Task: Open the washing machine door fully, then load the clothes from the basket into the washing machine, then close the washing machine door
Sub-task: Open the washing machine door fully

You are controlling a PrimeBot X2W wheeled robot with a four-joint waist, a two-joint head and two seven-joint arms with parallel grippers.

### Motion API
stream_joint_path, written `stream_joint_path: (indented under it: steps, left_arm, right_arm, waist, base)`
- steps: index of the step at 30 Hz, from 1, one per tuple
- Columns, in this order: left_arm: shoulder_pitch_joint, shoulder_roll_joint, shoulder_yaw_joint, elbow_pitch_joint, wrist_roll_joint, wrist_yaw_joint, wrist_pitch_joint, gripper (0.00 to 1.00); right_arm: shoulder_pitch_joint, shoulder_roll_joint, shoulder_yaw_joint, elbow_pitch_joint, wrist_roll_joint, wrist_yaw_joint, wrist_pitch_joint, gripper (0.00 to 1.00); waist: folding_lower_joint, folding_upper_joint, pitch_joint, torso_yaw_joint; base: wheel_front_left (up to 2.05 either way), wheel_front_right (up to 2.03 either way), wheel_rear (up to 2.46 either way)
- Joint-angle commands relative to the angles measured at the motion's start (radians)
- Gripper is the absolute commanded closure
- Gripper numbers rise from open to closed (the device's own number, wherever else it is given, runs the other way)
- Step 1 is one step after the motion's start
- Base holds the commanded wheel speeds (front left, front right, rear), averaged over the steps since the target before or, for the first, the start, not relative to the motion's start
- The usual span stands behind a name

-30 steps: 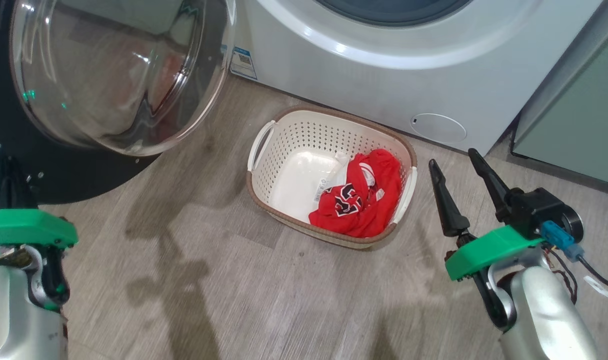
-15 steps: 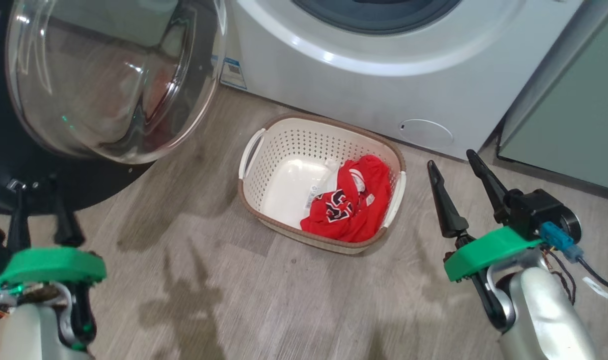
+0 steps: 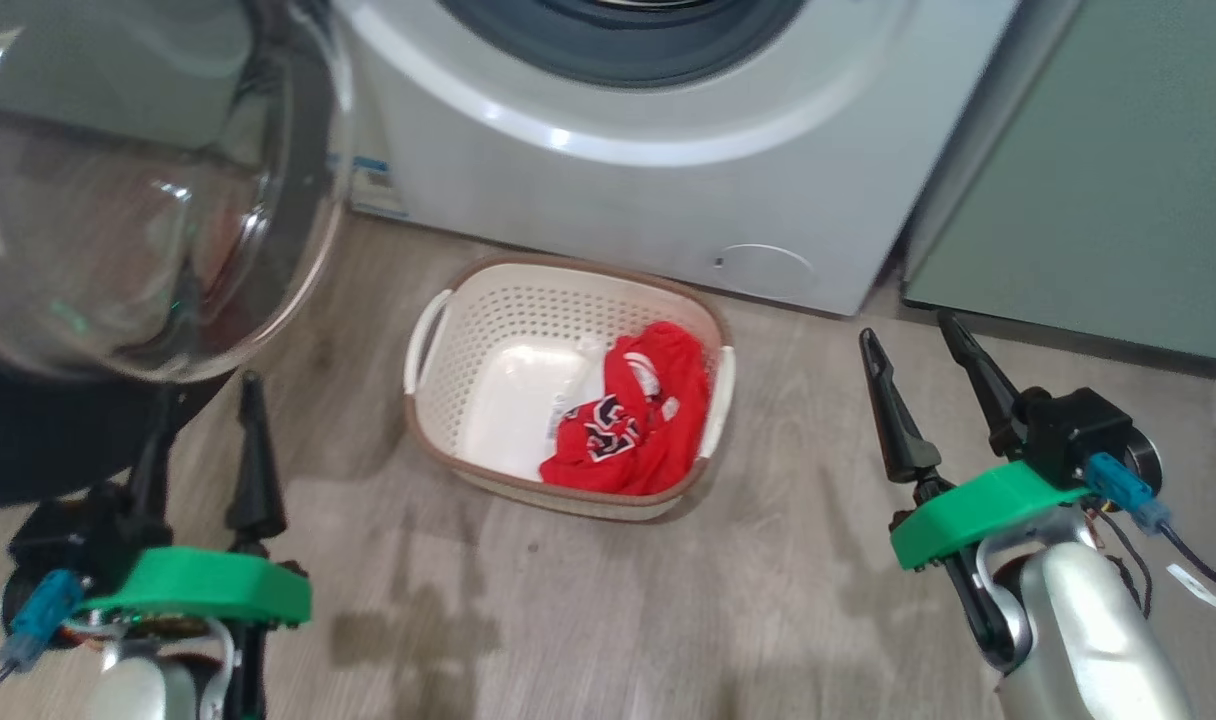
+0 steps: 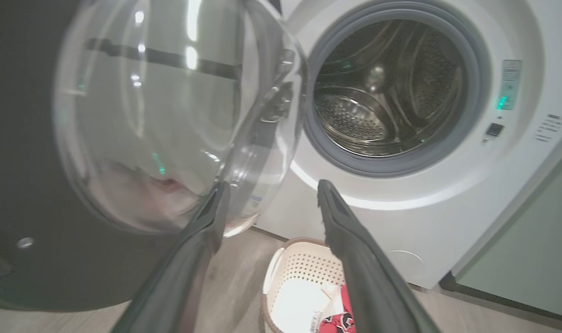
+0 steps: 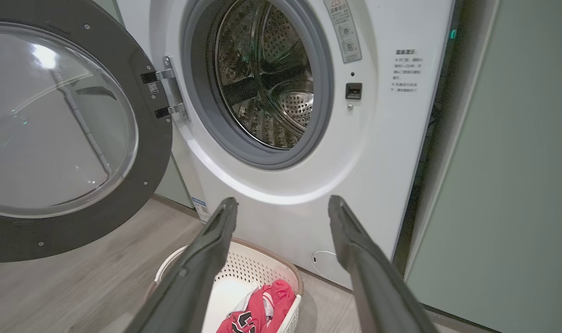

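- The bright red fabric garment with navy-and-white print (image 3: 628,425) lay bunched at the right end of the small cream perforated plastic basket (image 3: 528,310). The basket stood on the floor just before the big white front-loading washing machine (image 3: 588,190).
- The large round door with black rim and clear glass bowl (image 5: 64,134) stood swung wide, leaving the steel drum (image 5: 267,83) unobstructed. I judged the opening step complete.
- Within the last second the head camera had shifted, so I did not log the basket as moved.
- The left gripper (image 3: 208,390) had drawn in nearer the basket, with its fingers spread and empty.
- The right gripper (image 3: 908,328) remained right of the basket, its fingers parted and empty.
- Loading could begin.
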Motion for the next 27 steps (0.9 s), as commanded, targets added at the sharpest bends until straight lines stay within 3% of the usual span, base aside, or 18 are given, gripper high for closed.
stream_joint_path:
  steps: [1, 17, 27]
  left_arm:
    - [-0.012, 0.009, 0.015, -0.048, 0.011, -0.005, 0.010, 0.00]
    - [-0.023, 0.041, -0.031, -0.059, 0.063, 0.006, 0.040, 0.00]
    - [-0.032, 0.058, -0.039, -0.055, 0.078, 0.017, 0.046, 0.00]
  right_arm:
    - [-0.007, 0.008, 0.022, -0.028, 0.007, 0.000, -0.016, 0.00]
    - [0.009, 0.008, 0.011, -0.019, 0.011, 0.000, -0.029, 0.00]
    - [0.014, 0.008, 0.007, -0.027, 0.008, 0.000, -0.031, 0.00]
  waist:
    - [0.0000, 0.0000, -0.012, -0.043]
    - [0.0000, 0.0000, -0.021, -0.221]
    - [0.0000, 0.0000, -0.022, -0.265]
  base:
    - [0.00, 0.00, 0.00]
    - [0.00, 0.00, 0.00]
    - [0.00, 0.00, 0.00]
